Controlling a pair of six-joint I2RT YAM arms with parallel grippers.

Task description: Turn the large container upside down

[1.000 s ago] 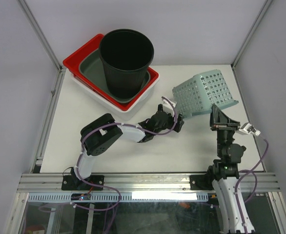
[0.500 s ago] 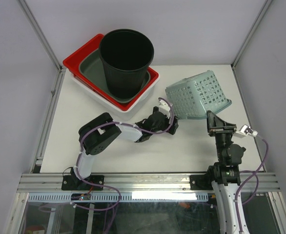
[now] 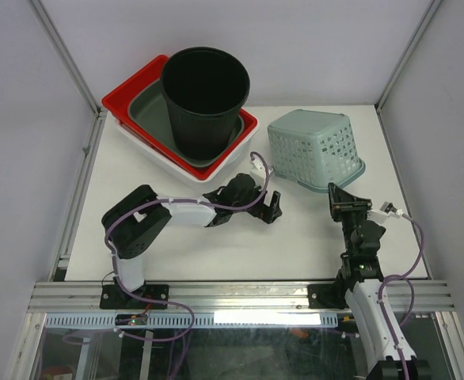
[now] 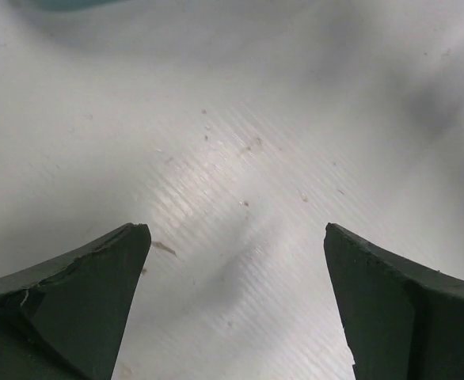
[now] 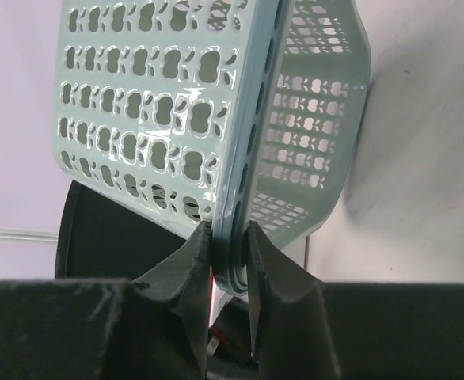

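Observation:
The large container is a pale teal perforated basket [image 3: 315, 149] at the right back of the white table [image 3: 170, 252], nearly bottom-up but still tilted, with its near rim held up off the table. My right gripper [image 3: 340, 195] is shut on its near rim; in the right wrist view the two fingers pinch the rim [image 5: 240, 229] of the basket [image 5: 169, 103], with my gripper [image 5: 229, 236] closed round it. My left gripper [image 3: 270, 207] is open and empty, low over the table to the left of the basket. The left wrist view shows my left gripper [image 4: 236, 233] with only bare table between its fingers.
A tall black pot [image 3: 205, 99] stands in a grey-green tray [image 3: 143, 107], nested in a red tray [image 3: 121, 95] and a white tray [image 3: 149, 154] at the back left. Grey walls enclose the table. The metal frame rail [image 3: 240, 294] runs along the near edge.
The basket has tipped over from a tilted, raised pose to nearly bottom-up, its near rim still held above the table, shifting left and back. My left gripper has drawn back to the left. My right arm has lowered, still holding the rim.

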